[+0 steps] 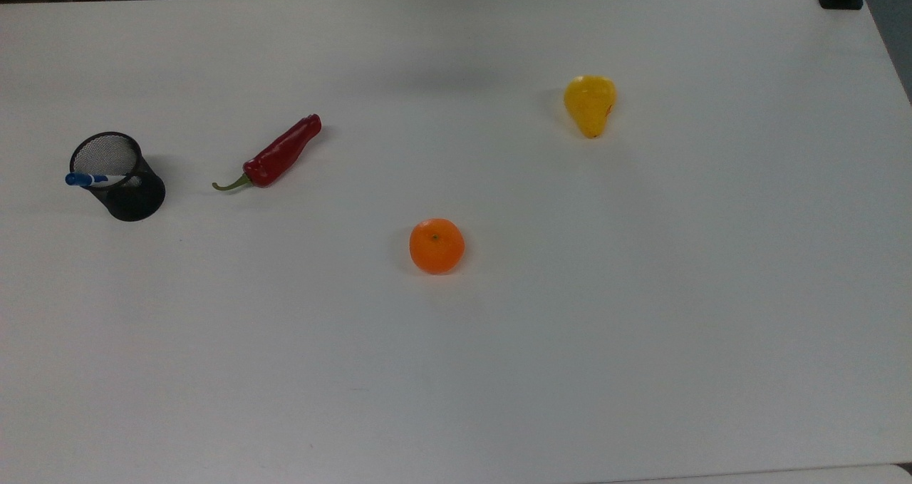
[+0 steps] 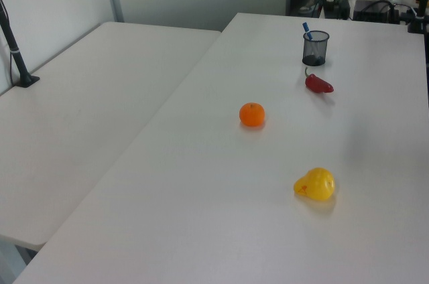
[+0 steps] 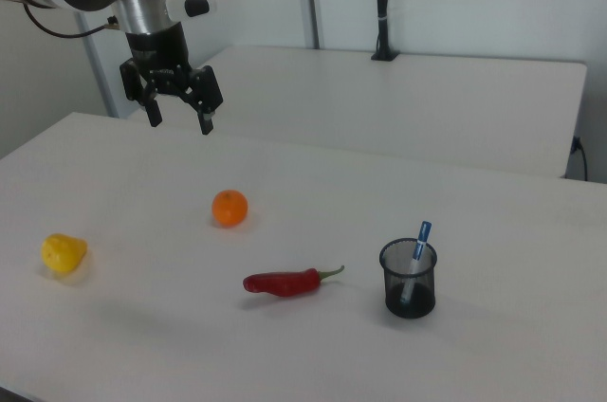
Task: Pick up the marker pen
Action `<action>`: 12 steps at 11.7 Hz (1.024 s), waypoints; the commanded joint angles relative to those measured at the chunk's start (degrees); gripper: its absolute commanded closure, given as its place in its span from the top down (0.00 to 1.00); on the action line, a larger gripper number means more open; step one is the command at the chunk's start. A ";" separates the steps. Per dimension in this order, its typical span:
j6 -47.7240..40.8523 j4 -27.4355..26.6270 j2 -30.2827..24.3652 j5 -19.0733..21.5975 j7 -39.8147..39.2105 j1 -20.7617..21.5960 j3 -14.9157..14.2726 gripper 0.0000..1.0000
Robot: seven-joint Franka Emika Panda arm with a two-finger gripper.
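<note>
The marker pen [image 1: 89, 179] stands slanted in a black mesh cup [image 1: 128, 184] at the top view's left, its blue cap poking over the rim. The left view has the marker pen [image 2: 306, 30] and cup [image 2: 315, 48] at the far end of the table. In the right view the marker pen [image 3: 417, 246] leans in the cup [image 3: 409, 279] at the lower right. My gripper [image 3: 179, 119] hangs open high above the table at the right view's upper left, far from the cup, with nothing between its fingers.
A red chilli [image 1: 274, 155] lies beside the cup, an orange [image 1: 436, 246] sits mid-table and a yellow pear [image 1: 590, 103] lies farther off. A second white table [image 2: 80, 116] adjoins at the left view's left. A black post [image 3: 381, 4] stands on that table.
</note>
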 commanded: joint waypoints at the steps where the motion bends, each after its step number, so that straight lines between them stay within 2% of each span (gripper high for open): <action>1: 0.91 -1.15 -1.13 -0.41 -1.27 0.10 -0.69 1.00; 3: 1.00 -0.80 -1.31 -0.50 -1.53 -0.16 -0.95 1.00; 10: 11.70 -0.80 -1.31 -0.32 -1.62 -0.77 -2.80 1.00; 12: 17.93 -1.15 -0.78 -0.32 -1.18 -1.21 -5.07 1.00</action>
